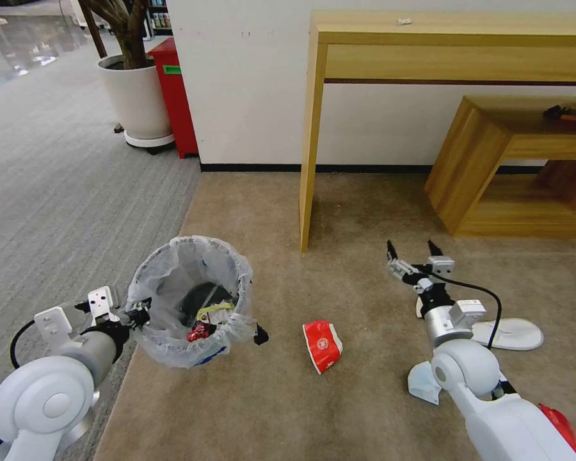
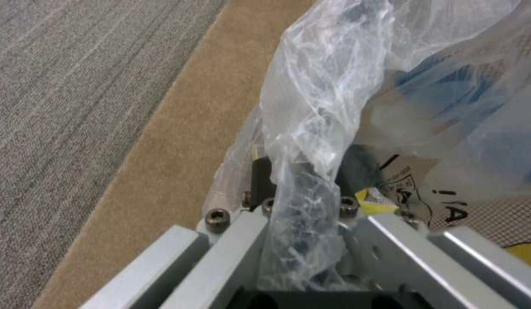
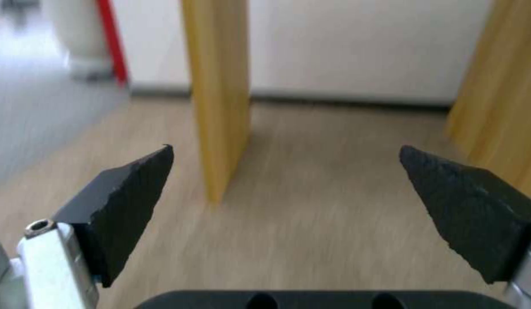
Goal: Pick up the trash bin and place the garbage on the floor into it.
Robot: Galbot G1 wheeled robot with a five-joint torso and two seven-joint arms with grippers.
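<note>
On my far left, my left gripper [image 1: 137, 314] is clamped on the bagged rim of the trash bin [image 1: 189, 301], which sits at the edge of the tan floor [image 1: 269, 397] beside the grey carpet [image 1: 57, 192]. Inside I see some litter already. Just right of the bin lies a red wrapper [image 1: 322, 346] on the floor. Further right, my right gripper [image 1: 415, 251] hovers with fingers spread wide, holding nothing, and a white slipper [image 1: 515, 333] lies beside that arm

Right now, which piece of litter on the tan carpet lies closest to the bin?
The red wrapper, just right of the trash bin; the white slipper lies beyond the right arm and the pale scrap just left of it.
</note>
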